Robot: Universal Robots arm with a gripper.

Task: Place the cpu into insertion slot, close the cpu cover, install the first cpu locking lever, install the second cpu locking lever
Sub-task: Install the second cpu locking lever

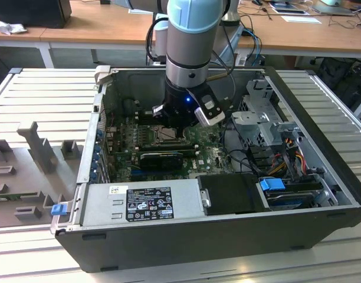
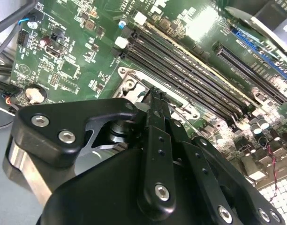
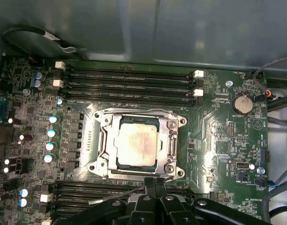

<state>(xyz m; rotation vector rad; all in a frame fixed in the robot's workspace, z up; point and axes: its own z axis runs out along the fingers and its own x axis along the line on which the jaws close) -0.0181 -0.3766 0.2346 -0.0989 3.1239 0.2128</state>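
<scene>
The cpu (image 3: 135, 144), a pale square chip, lies flat in the insertion slot (image 3: 134, 169). The silvery cpu cover (image 3: 105, 140) is down around it. My gripper (image 3: 152, 181) is shut, and its black fingertips sit at the edge of the cover frame. A thin metal locking lever (image 3: 116, 196) runs along that same edge beside the fingertips; whether they touch it I cannot tell. In the second wrist view the gripper (image 2: 155, 93) points down onto the socket frame (image 2: 128, 82). In the exterior view the gripper (image 1: 172, 133) is low inside the open computer case, over the motherboard.
Black memory slots (image 3: 129, 79) run along both sides of the socket. A long black finned card (image 1: 164, 158), a power supply box (image 1: 142, 203), a drive cage (image 1: 264, 121) and loose cables (image 1: 281, 154) crowd the case. Case walls (image 1: 98, 135) ring the board.
</scene>
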